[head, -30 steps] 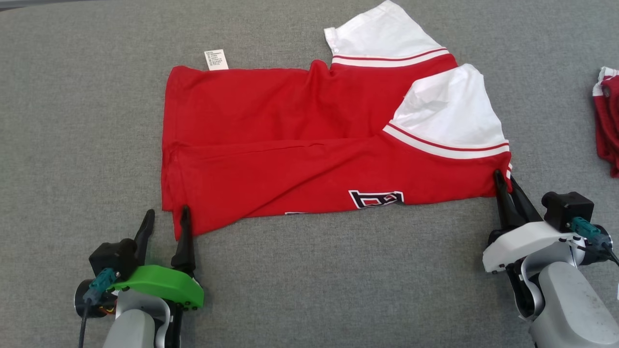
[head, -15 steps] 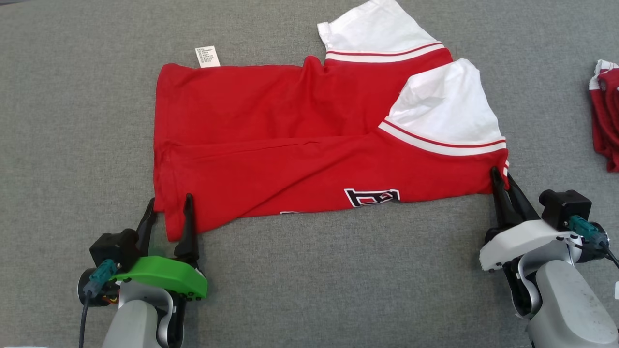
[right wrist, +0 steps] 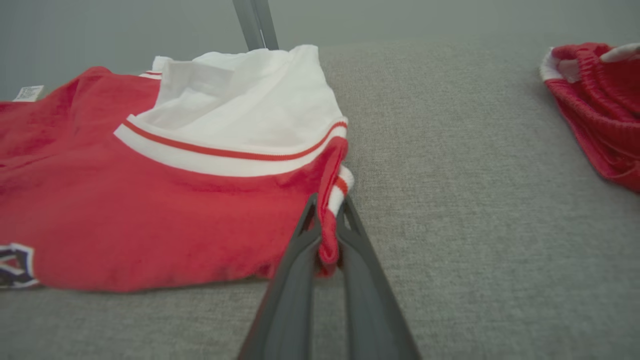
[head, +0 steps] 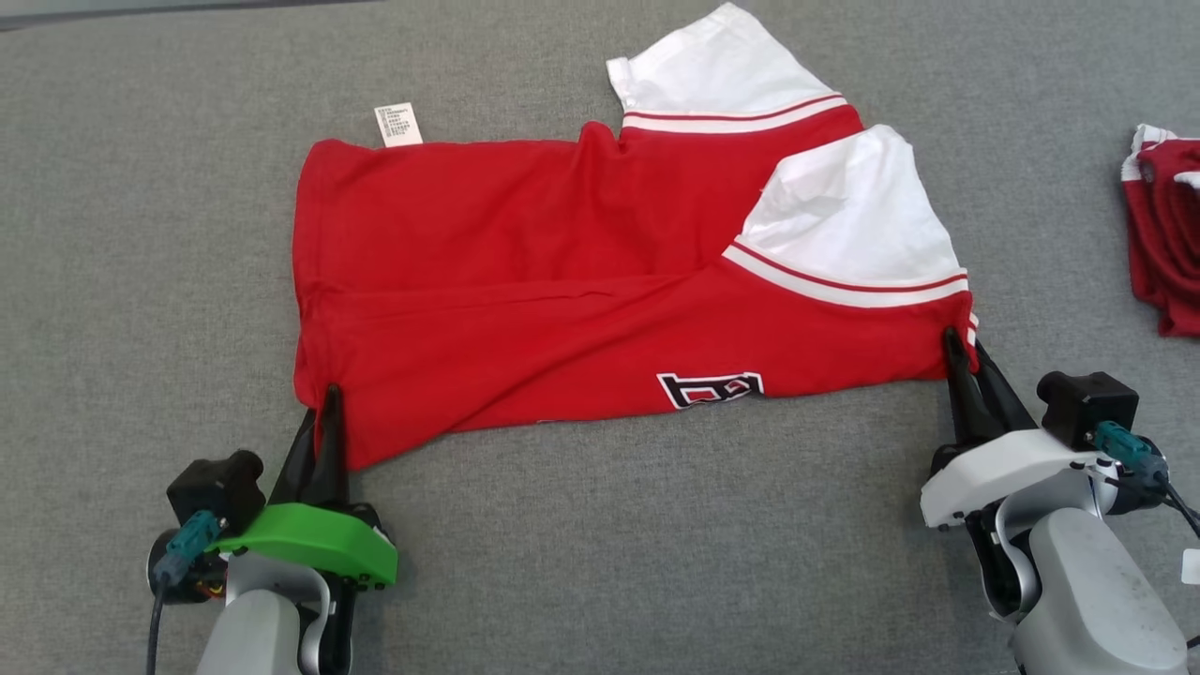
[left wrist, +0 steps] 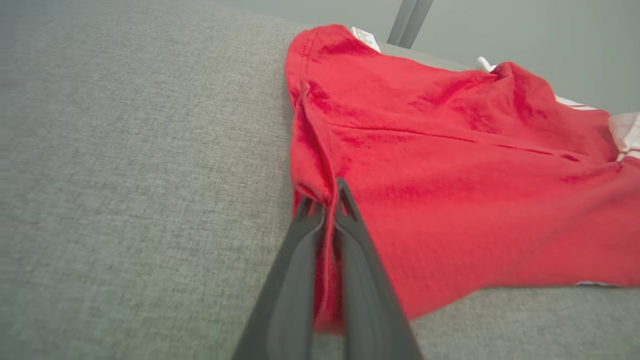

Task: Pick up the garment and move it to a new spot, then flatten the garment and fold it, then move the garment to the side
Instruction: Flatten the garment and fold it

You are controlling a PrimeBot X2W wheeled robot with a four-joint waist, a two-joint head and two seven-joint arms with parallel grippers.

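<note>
Head view: left pincer (head: 323, 398) and right pincer (head: 961, 339) clamp garment (head: 562, 281) corners

Red-white garment (head: 562, 281) — folded, flat

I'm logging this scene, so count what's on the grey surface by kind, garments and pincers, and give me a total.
Garments: 2, the shirt and a red bundle.
Pincers: 2, the left pincer and the right pincer.
Total: 4.
</note>
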